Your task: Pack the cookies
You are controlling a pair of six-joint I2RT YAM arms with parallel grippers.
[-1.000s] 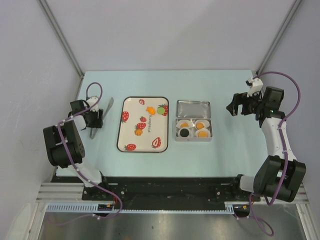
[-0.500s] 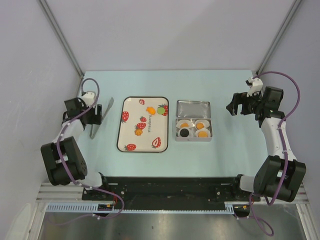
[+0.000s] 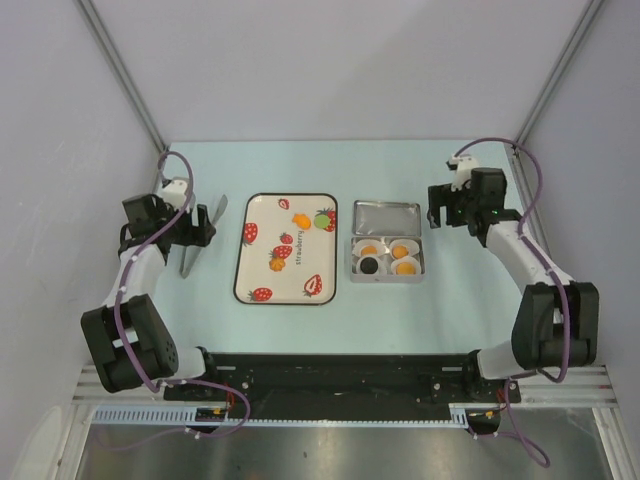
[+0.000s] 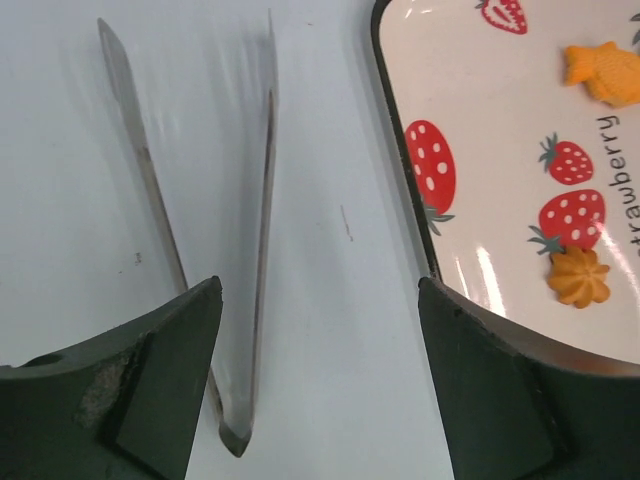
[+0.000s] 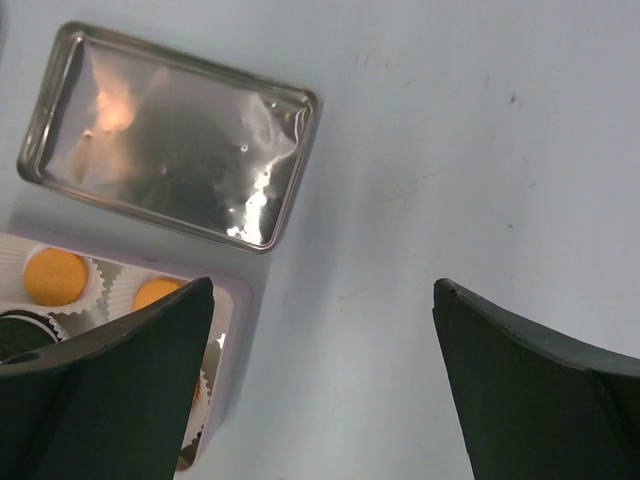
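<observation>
Three orange cookies and one black cookie sit in white paper cups inside a small tin right of centre. Its shiny lid lies flat just behind it. My right gripper is open and empty, hovering just right of the lid. The right wrist view shows the lid, the tin's corner, an orange cookie and the open right gripper. My left gripper is open and empty beside metal tongs. In the left wrist view it hangs over part of the tongs.
A strawberry-print tray lies between the tongs and the tin, with two small orange biscuit shapes on it. The left wrist view shows the tongs and the tray's edge. Grey walls close in the left, right and back.
My right arm has moved slightly left, bringing its gripper closer to the tin's lid. My left arm has shifted back; its gripper stays by the tongs.
</observation>
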